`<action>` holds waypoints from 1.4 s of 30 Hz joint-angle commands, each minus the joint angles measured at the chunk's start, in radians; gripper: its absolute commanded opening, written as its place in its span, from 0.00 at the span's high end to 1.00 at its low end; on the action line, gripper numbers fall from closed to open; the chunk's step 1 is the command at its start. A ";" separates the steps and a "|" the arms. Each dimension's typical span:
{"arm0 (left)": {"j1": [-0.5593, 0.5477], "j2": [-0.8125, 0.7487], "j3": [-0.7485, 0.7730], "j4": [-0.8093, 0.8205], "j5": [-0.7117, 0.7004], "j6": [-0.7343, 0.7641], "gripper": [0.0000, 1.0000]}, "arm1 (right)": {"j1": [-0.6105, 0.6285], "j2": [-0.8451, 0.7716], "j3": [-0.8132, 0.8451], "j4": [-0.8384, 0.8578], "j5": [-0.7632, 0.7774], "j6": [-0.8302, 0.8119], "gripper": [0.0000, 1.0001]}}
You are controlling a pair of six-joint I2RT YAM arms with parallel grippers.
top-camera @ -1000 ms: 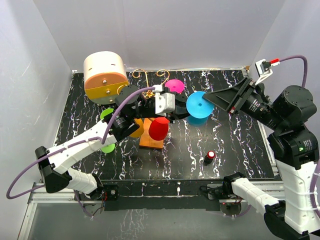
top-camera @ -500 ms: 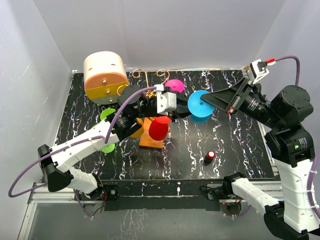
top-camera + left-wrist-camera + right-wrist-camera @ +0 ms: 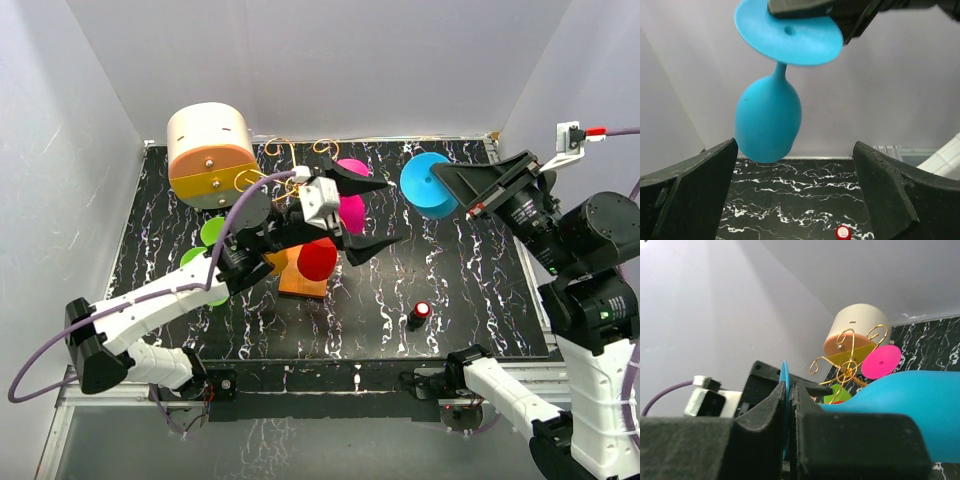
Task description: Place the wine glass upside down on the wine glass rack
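My right gripper [image 3: 452, 183] is shut on the flat foot [image 3: 785, 382] of the blue wine glass [image 3: 425, 184], holding it in the air at the back right of the table. The bowl [image 3: 767, 120] hangs downward in the left wrist view and lies sideways in the right wrist view. My left gripper [image 3: 381, 213] stands wide open with nothing between its fingers, just left of the glass. The wine glass rack [image 3: 291, 152], gold wire scrolls on an orange base [image 3: 300, 281], stands behind the left arm and shows as gold curls [image 3: 847, 367] in the right wrist view.
Pink [image 3: 350, 212], red [image 3: 318, 258], green [image 3: 212, 232] and orange glasses crowd round the rack. A cream-and-orange drum box [image 3: 210, 150] sits at the back left. A small red-capped bottle [image 3: 418, 314] stands on the black marble table [image 3: 470, 290].
My left gripper has opened wide and let go of the blue glass. My right gripper, shut on the foot, has carried the glass right and toward the back.
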 commanded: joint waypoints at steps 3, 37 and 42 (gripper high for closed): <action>-0.002 -0.195 0.007 -0.059 -0.203 -0.117 0.01 | -0.003 0.069 -0.081 0.225 0.095 -0.054 1.00; -0.003 -0.748 -0.097 -0.826 -0.907 -0.275 0.03 | 0.110 0.975 0.352 0.610 -0.096 0.090 1.00; -0.002 -0.760 -0.106 -0.833 -0.914 -0.281 0.03 | 0.135 0.985 0.351 0.605 -0.111 0.097 1.00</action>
